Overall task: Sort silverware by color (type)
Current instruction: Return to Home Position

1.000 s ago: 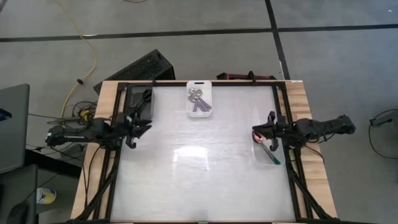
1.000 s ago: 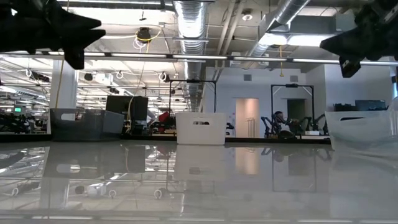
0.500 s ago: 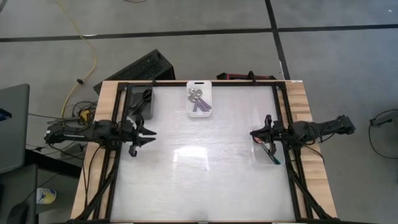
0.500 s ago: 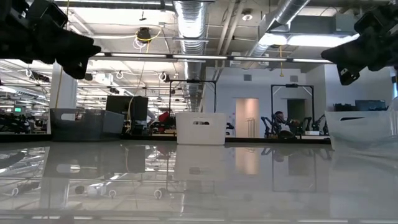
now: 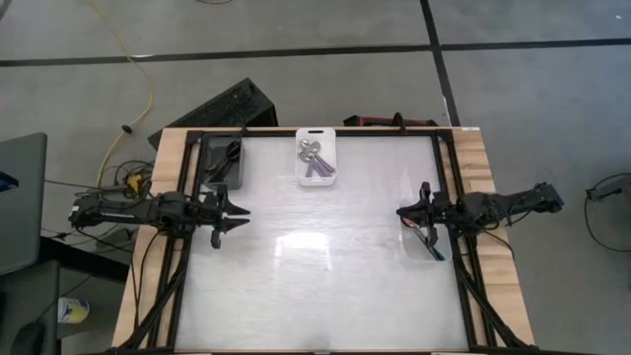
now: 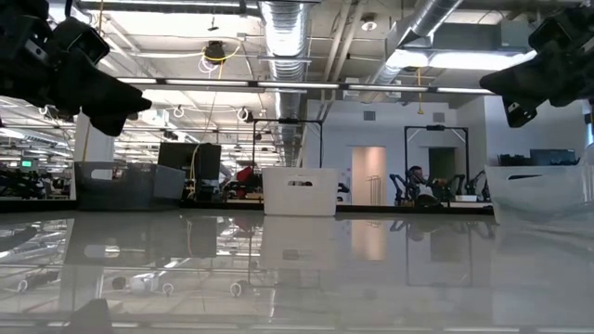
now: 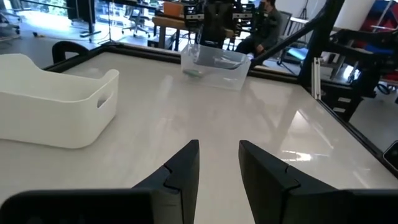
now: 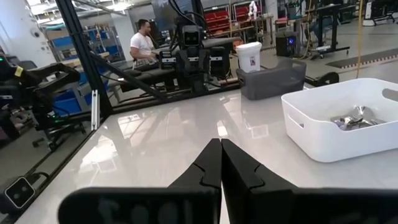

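table (image 5: 325, 286) | centre bin (image 5: 317, 183) is sitting at the far edge, spoons (image 5: 314, 158) lying in it | corner bin (image 5: 222, 141) is sitting far-left, behind left gripper (image 5: 240, 210) | side bin (image 5: 414, 251) is sitting at the right edge, more spoons (image 5: 432, 245) lying in it, just beside right gripper (image 5: 402, 211)

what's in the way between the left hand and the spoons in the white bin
Nothing visible. Only bare tabletop lies between the open left hand and the white bin; the spoons sit inside its walls.

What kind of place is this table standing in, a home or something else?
Probably a robotics lab or workshop hall: bare ventilation ducts run under the ceiling, another robot station stands beyond the table, and the floor is plain concrete.
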Controlling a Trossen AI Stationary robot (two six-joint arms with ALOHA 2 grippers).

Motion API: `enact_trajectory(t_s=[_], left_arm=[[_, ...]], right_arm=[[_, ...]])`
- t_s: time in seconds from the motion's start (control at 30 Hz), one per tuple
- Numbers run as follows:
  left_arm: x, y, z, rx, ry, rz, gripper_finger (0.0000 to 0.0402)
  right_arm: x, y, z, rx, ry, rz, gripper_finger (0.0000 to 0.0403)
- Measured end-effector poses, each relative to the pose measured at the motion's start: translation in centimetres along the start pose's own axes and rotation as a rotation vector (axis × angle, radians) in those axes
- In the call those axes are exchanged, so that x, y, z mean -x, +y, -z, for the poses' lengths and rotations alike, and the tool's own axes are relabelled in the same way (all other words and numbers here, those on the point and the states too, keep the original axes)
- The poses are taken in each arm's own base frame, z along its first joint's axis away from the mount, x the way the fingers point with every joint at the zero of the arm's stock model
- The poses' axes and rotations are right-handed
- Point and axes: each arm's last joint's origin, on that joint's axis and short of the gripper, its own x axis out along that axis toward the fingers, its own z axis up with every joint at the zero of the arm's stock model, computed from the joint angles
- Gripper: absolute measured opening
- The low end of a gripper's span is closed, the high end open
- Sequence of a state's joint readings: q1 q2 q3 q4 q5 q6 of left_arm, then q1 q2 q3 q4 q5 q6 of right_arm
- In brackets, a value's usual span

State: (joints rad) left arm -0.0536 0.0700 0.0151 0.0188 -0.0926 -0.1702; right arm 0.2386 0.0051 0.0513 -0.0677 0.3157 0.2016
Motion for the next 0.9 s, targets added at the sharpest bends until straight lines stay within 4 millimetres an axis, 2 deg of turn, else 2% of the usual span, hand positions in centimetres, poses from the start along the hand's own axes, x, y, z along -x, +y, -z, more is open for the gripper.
enact_trajectory(t_s=[0.9], left_arm=[[0.02,0.01,-0.05,0.009,0.003,-0.006,0.0098]], right_arm=[[-0.01,-0.01,0.08,0.001,0.005,0.000,0.0027]])
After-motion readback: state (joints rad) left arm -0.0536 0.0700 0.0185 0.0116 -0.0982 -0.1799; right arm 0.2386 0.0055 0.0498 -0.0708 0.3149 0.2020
